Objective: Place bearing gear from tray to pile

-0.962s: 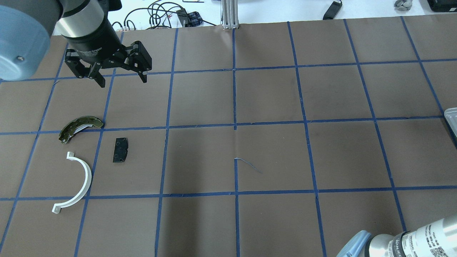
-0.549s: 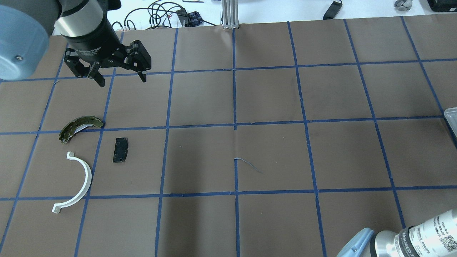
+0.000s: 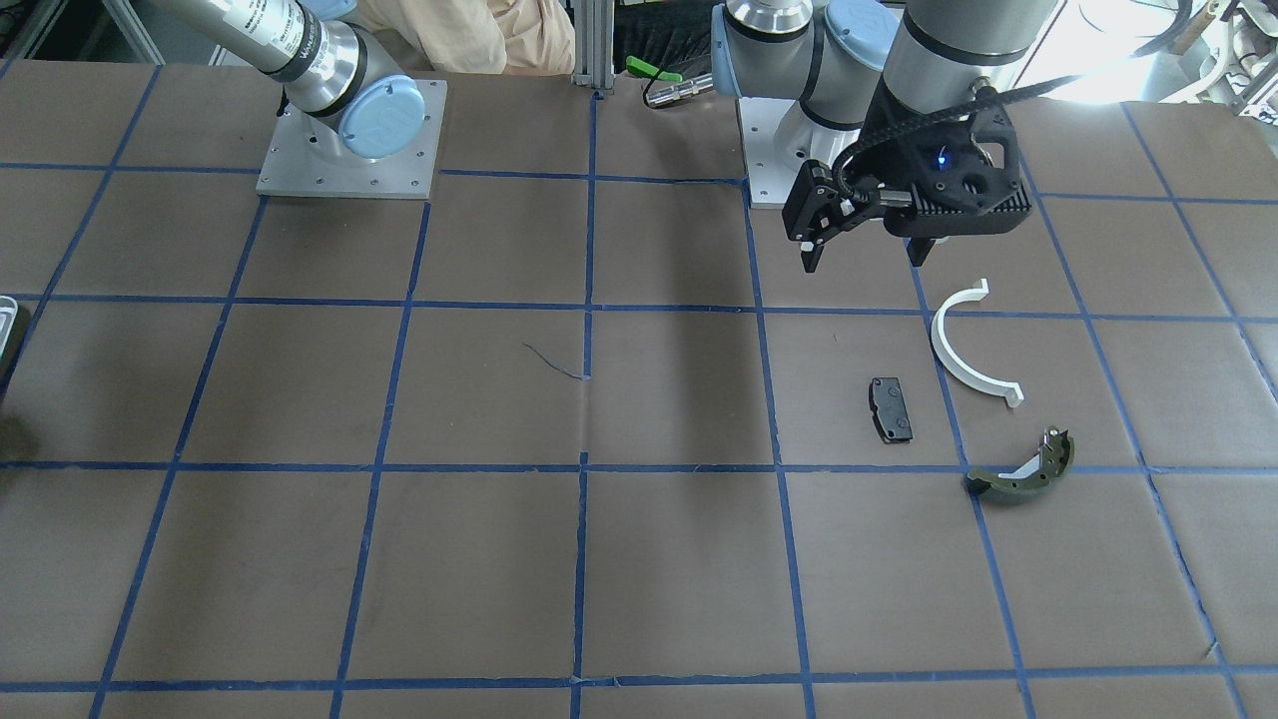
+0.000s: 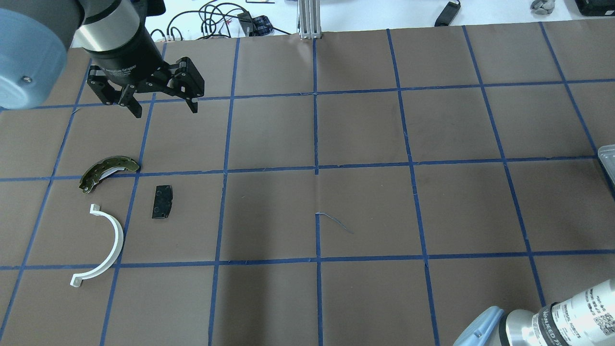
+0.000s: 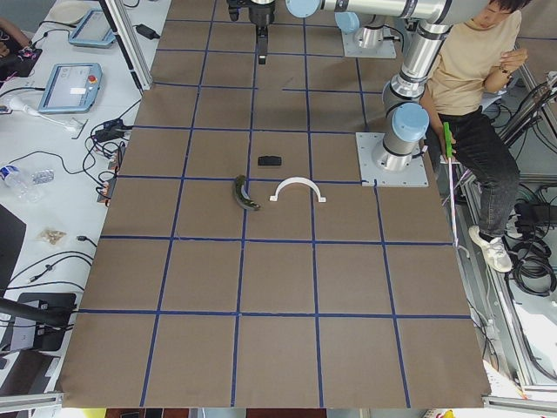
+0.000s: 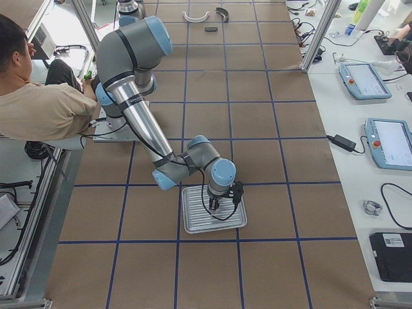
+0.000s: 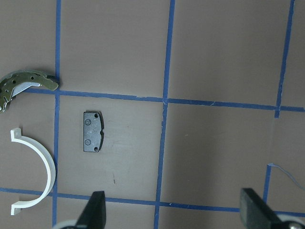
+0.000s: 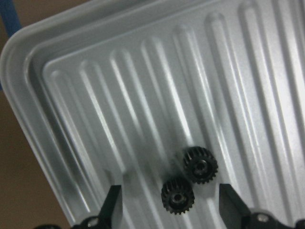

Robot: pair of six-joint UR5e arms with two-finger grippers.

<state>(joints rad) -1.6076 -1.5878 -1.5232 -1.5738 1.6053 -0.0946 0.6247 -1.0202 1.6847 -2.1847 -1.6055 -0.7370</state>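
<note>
The pale grey ribbed tray (image 8: 71, 119) lies near the table's right end (image 6: 212, 219); only a sliver of it shows in the overhead view (image 4: 608, 158). Two small black bearing gears (image 8: 200, 164) (image 8: 177, 195) lie side by side in it. My right gripper (image 8: 169, 191) is open just above them, with the nearer gear between its fingers. The pile is a black pad (image 4: 162, 202), a white half-ring (image 4: 106, 245) and an olive brake shoe (image 4: 106, 171). My left gripper (image 4: 166, 111) hangs open and empty beyond the pile.
An aluminium post (image 4: 310, 19) and cables (image 4: 216, 19) stand at the table's far edge. The arms' base plates (image 3: 349, 140) sit at the near side. An operator (image 6: 38, 103) sits beside the robot. Blue tape lines cross the brown table.
The right arm's wrist has shifted a little to the right at the overhead view's bottom edge. The left gripper has stayed open and almost still.
</note>
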